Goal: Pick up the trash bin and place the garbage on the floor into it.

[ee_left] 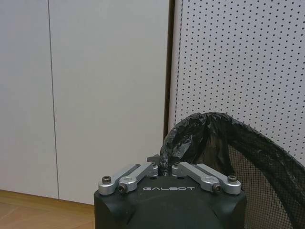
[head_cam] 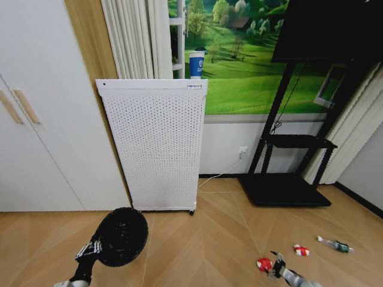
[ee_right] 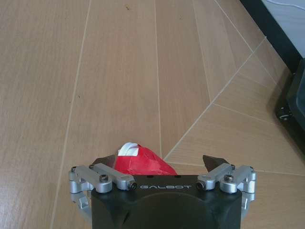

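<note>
Bin [head_cam: 121, 235] already lifted at near left, left gripper [ee_left: 165, 169] pinched on its bag-lined rim; all 3 litter pieces remain on the floor at near right, right gripper [ee_right: 162, 164] low with jaws spread around the red wad [ee_right: 141, 162], not yet closed.

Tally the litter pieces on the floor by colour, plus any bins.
Red wad, between the open right gripper's fingers: 1
Red-and-white wrapper: 1
Green-and-white bottle-like piece: 1
Black mesh trash bin, rim pinched by the left gripper: 1
Total: 4
</note>
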Controlling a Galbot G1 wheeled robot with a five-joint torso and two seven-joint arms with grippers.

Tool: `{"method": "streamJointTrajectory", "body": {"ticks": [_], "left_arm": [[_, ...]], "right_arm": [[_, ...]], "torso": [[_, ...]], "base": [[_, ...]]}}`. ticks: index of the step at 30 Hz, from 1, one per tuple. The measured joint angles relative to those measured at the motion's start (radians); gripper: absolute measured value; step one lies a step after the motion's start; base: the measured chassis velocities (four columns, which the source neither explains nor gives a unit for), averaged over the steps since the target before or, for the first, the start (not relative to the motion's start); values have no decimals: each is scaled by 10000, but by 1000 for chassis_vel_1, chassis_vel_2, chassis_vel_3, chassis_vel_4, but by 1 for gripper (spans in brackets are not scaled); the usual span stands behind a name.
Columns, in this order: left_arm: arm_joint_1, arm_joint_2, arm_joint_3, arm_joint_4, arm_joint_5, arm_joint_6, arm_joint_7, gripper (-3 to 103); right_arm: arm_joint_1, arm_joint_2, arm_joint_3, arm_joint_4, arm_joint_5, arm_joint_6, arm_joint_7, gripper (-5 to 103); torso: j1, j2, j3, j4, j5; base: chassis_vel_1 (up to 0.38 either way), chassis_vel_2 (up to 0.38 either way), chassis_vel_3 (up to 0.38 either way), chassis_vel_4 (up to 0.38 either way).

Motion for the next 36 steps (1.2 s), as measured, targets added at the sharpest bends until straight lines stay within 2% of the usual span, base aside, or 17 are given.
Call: {"method": "streamJointTrajectory", "body": {"ticks": [12, 13, 14, 16, 17, 18, 20, 21, 23, 24, 25, 26, 28, 30, 32, 36], "left_arm": [[87, -40, 51, 31, 97, -3, 22, 6], [87, -40, 51, 30, 98, -3, 24, 6], [87, -40, 51, 30, 98, -3, 24, 6], [87, -45, 50, 4, 95, -4, 23, 6], [87, -45, 50, 4, 95, -4, 23, 6], [90, -55, 50, 2, 94, -5, 23, 6], [93, -68, 50, 2, 94, -5, 23, 6], [96, -81, 47, 2, 93, -10, 23, 6], [97, -95, 44, 4, 93, -23, 24, 6], [99, -109, 41, 6, 93, -33, 25, 6], [97, -125, 40, 13, 93, -37, 31, 6], [97, -125, 40, 13, 93, -37, 31, 6], [86, -142, 40, 27, 93, -47, 34, 6], [83, -144, 40, 29, 93, -51, 35, 6], [82, -145, 40, 30, 89, -55, 37, 6], [99, -143, 41, 32, 84, -58, 39, 6]], "right_arm": [[732, 373, -77, -948, -430, -736, 481, 101], [771, 384, -112, -960, -433, -855, 519, 97], [771, 384, -112, -960, -433, -855, 519, 97], [798, 368, -172, -931, -433, -1118, 569, 86], [798, 368, -172, -931, -433, -1118, 569, 86], [785, 317, -194, -903, -447, -1209, 558, 76], [774, 268, -208, -898, -451, -1263, 541, 76], [763, 222, -211, -901, -451, -1305, 528, 65], [740, 194, -215, -902, -451, -1331, 517, 65], [707, 163, -219, -901, -451, -1346, 511, 54], [674, 142, -229, -897, -452, -1357, 506, 48], [674, 142, -229, -897, -452, -1357, 506, 48], [636, 136, -245, -895, -475, -1403, 510, 38], [635, 148, -246, -904, -490, -1415, 524, 38], [649, 218, -238, -936, -496, -1460, 576, 27], [662, 303, -233, -958, -496, -1477, 661, 21]], "torso": [[0, 0, 0, 0, -1], [0, 0, 0, 1, 3], [0, 0, 0, 1, 3], [0, 0, 0, 0, 2], [0, 0, 0, 0, 2], [0, 0, 0, 1, 3], [0, -1, 0, 1, 1], [1, 0, 0, 0, -1], [0, 0, 0, 0, 1], [1, 0, 0, 0, 3], [0, 0, 0, 0, 1], [0, 0, 0, 0, 1], [0, 0, 0, 0, 0], [0, 0, -1, 0, -3], [0, 1, -1, 0, -5], [0, 1, -1, -1, -7]], "base": [[0, 0, 0, 0], [0, 0, 0, 0], [0, 0, 0, 0], [0, 0, 0, 0], [0, 0, 0, 0], [0, 0, 0, 0], [0, 0, 0, 0], [0, 0, 0, 0], [0, 0, 0, 0], [0, 0, 0, 0], [0, 0, 0, 0], [0, 0, 0, 0], [0, 0, 0, 0], [0, 0, 0, 0], [0, 0, 0, 0], [0, 0, 0, 0]]}}
